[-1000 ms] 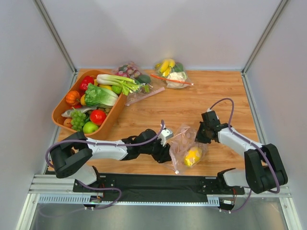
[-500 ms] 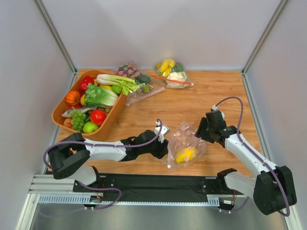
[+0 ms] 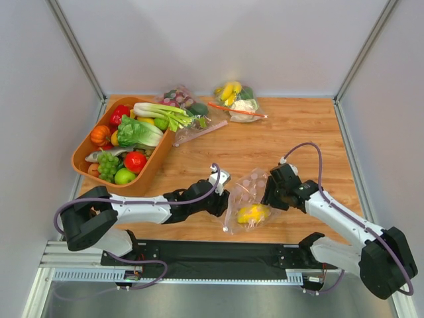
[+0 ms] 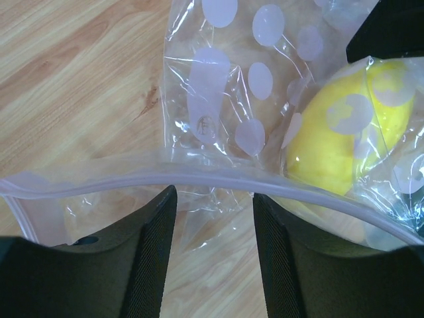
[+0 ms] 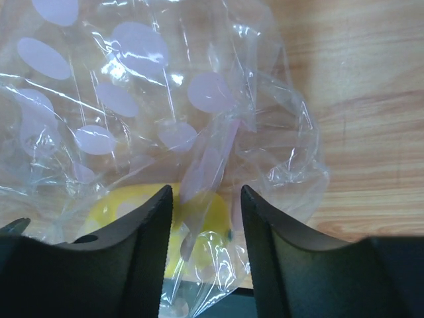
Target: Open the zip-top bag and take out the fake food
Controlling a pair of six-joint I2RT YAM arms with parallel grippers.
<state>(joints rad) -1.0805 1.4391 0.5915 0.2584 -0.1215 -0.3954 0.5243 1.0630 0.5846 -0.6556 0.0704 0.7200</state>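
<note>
The zip-top bag (image 3: 246, 193), clear with pale dots, lies crumpled near the table's front edge with a yellow lemon-like piece (image 3: 254, 213) inside. My left gripper (image 3: 222, 199) is open at the bag's left edge. In the left wrist view the pink zip strip (image 4: 199, 173) runs just past my fingertips (image 4: 156, 225), with the lemon (image 4: 338, 139) behind it. My right gripper (image 3: 267, 197) is open at the bag's right side. In the right wrist view loose film (image 5: 205, 165) hangs between the jaws over the lemon (image 5: 126, 209). The pale-green stalk (image 3: 161, 112) and green grapes (image 3: 108, 163) lie in the basket.
An orange basket (image 3: 77, 151) of fake vegetables and fruit stands at the left. Two other clear bags lie at the back, one with dark grapes (image 3: 180, 99) and one with banana and cauliflower (image 3: 237, 99). Walls enclose the table on three sides.
My right gripper has swung left and nearer, onto the bag's right side. The bag with the lemon has slid a little left. My left gripper has drawn back slightly left.
</note>
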